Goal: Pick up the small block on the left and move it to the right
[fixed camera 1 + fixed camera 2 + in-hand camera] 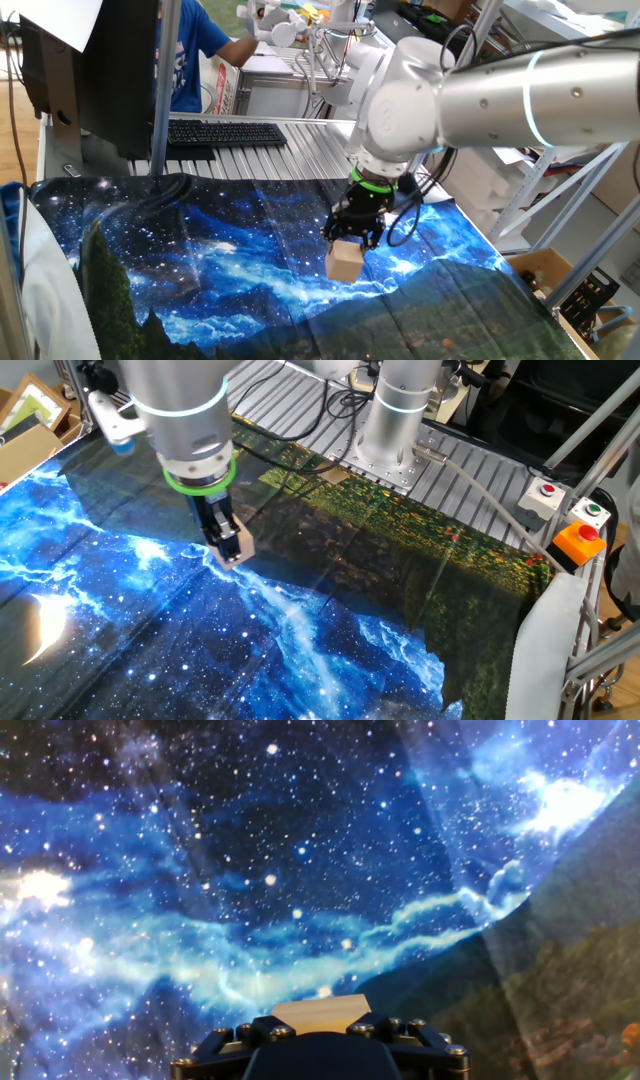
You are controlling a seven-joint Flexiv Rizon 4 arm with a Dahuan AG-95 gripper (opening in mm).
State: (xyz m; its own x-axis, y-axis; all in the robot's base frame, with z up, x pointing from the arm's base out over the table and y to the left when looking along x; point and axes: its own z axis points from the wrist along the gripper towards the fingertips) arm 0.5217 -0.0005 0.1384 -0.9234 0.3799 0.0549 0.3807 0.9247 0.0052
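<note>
The small block (344, 262) is a plain light tan wooden cube. My gripper (352, 240) is shut on it and holds it just above the starry blue cloth (200, 270), near the cloth's right half in this view. In the other fixed view the block (236, 550) sits between the black fingers below the green ring of the arm, close over the cloth (150, 630). In the hand view only the block's top face (320, 1011) shows above the black jaw housing, with the cloth (250, 870) beneath.
A black keyboard (225, 132) lies on the ribbed metal table at the back. A person in blue (190, 50) stands behind it. The arm's base (390, 430) and a button box (575, 535) stand at the table's edge. A cardboard box (545, 270) sits beside the table.
</note>
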